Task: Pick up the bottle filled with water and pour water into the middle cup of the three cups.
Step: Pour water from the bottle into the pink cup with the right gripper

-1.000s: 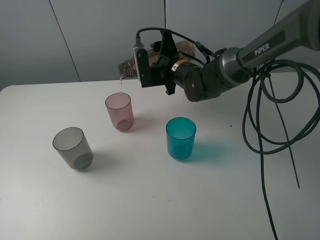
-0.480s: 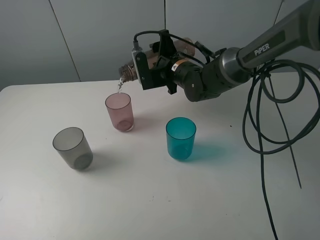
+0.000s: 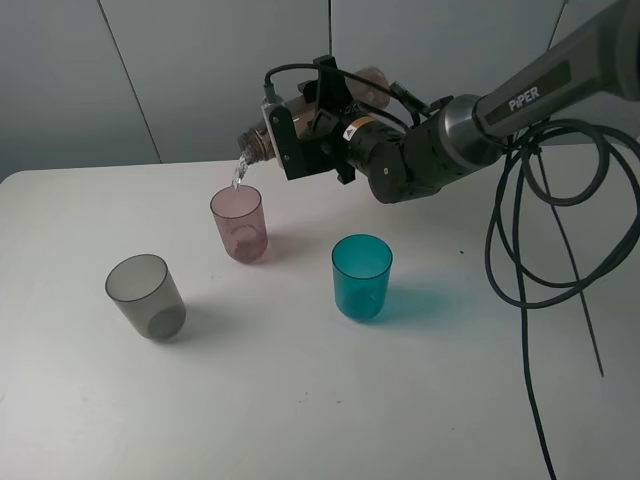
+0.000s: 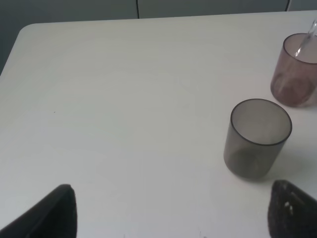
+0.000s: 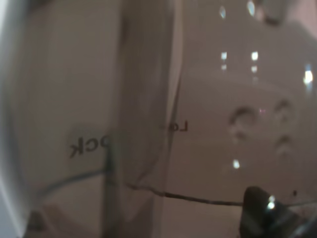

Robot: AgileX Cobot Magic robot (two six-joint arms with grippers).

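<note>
The bottle (image 3: 258, 143), clamped in your right gripper (image 3: 303, 128), pours at the rim of the pink cup (image 3: 239, 225); tilt further and the stream (image 3: 238, 173) may overshoot.

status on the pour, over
Right gripper shut on the bottle, tipped on its side. Water streaming from neck into the middle cup. Left gripper open, holding nothing, grey cup ahead of it. Nothing blocking the pour.

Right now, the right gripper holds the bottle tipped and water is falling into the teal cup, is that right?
Only the cup is wrong. The right gripper holds the bottle tipped, but the water falls into the pink middle cup, not the teal cup. The exterior high view shows it.
</note>
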